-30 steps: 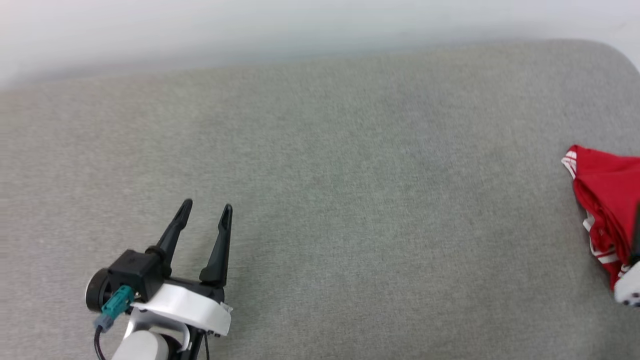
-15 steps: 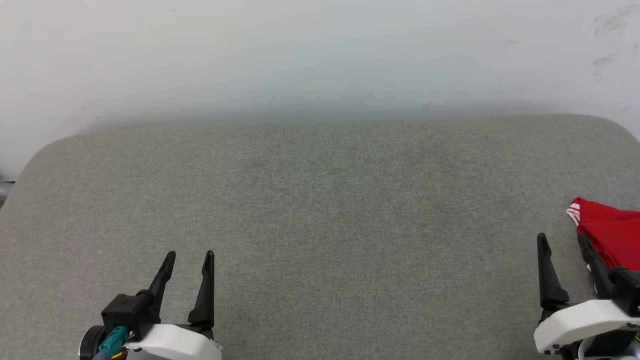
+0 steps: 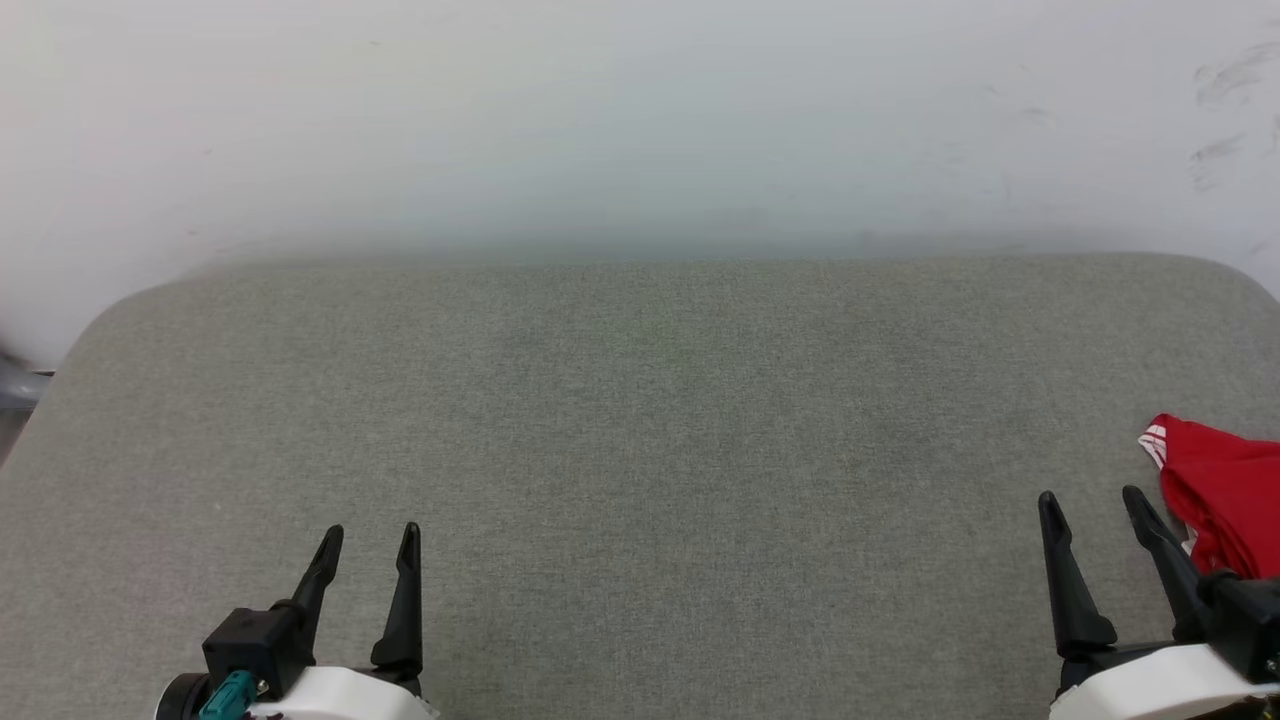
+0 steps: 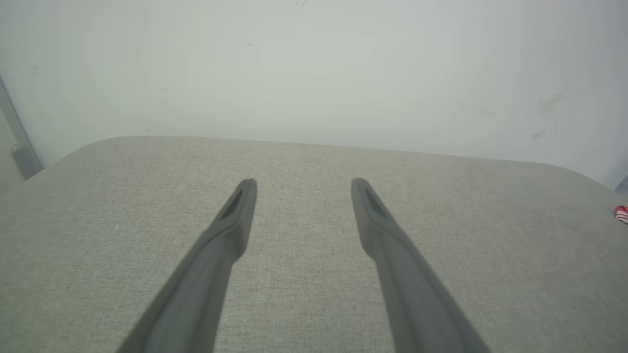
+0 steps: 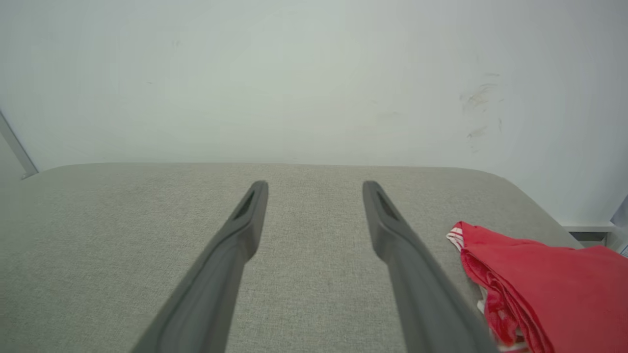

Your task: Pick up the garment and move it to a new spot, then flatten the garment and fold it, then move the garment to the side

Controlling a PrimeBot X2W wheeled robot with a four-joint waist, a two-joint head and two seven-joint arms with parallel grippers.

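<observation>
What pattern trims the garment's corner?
Thin red-and-white stripes on the bright red fabric garment; right wrist view.

Soft, even light is falling, leaving barely any shadows. The wall (image 3: 640, 120) is washing out toward 12 o'clock.

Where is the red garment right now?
The garment lies at the right edge of the grey surface in the head view, just beside the open right gripper.
</observation>
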